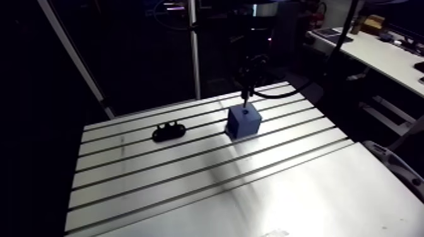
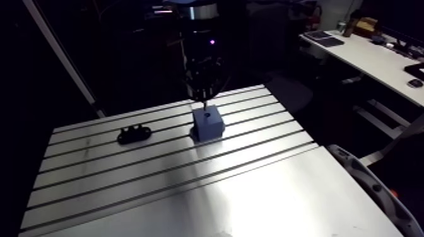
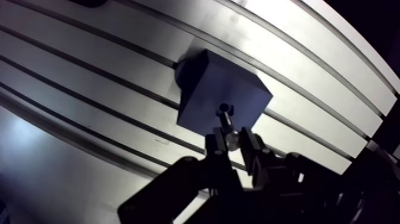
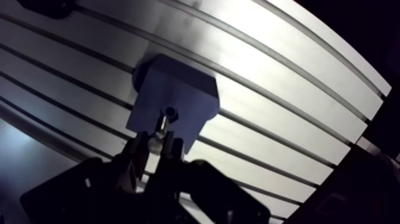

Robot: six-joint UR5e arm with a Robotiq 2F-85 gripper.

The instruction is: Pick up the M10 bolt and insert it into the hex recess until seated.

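Arm view: the jaws hang directly over the blue block (image 1: 243, 123) on the slotted surface (image 1: 189, 183). The bolt (image 1: 245, 98) points straight down from them at the block's top. A black part (image 1: 168, 132) lies well off to one side.

Wrist view: the jaws are clamped on the bolt. Its tip is just ahead of them at the dark recess (image 3: 224, 107); whether it has entered is unclear.

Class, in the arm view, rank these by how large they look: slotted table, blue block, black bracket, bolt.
Largest to smallest:
slotted table
blue block
black bracket (as wide as the block, but flatter)
bolt, a thin sliver
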